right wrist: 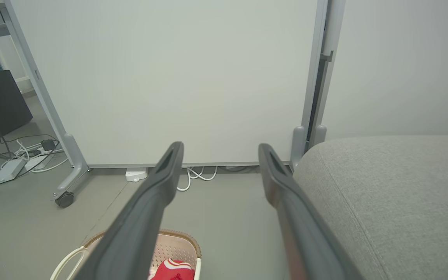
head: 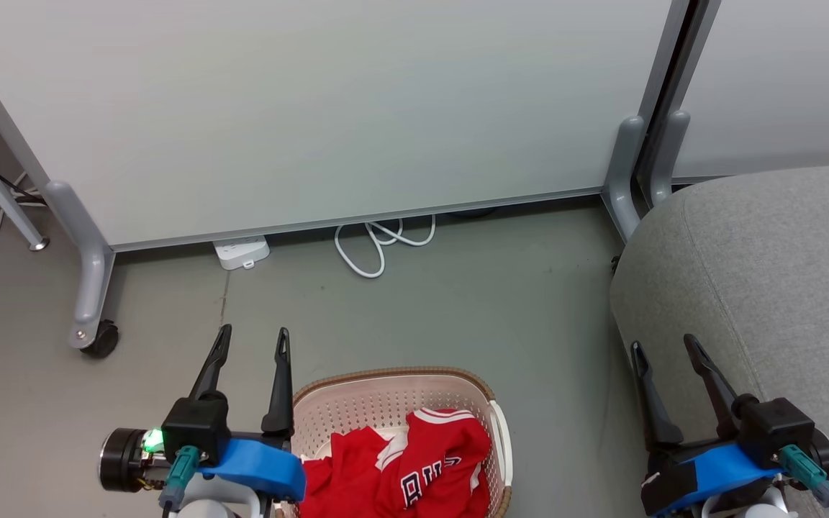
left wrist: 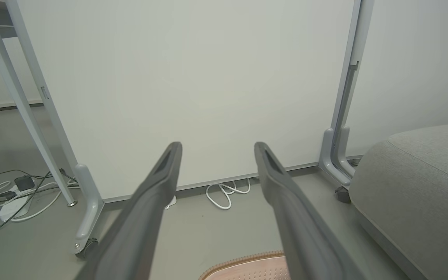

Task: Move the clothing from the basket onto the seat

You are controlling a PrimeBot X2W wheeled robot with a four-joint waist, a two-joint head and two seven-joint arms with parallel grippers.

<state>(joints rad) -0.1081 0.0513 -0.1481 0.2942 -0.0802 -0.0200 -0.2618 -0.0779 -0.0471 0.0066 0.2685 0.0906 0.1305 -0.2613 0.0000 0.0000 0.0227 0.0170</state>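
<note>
Down on the grey floor in front of you, the basket is sitting between your 2 arms, cut off by the bottom edge of the head view. Red clothing with white trim is lying bunched inside it, piling up toward its right wall, and dark white-edged lettering is showing on 1 fold. Your left gripper is hovering just beside the basket's left rim, its 2 fingers standing well apart and gripping nothing. Your right gripper is hanging by the near-left edge of the seat, its fingers likewise spreading wide and holding nothing; whether it is touching the upholstery, you cannot tell. The seat is standing to the right of the basket, apart from it, with a strip of floor running between them. Behind both, a pale partition panel is standing on a wheeled foot, with a white power strip and a looped white cable lying at its base.
</note>
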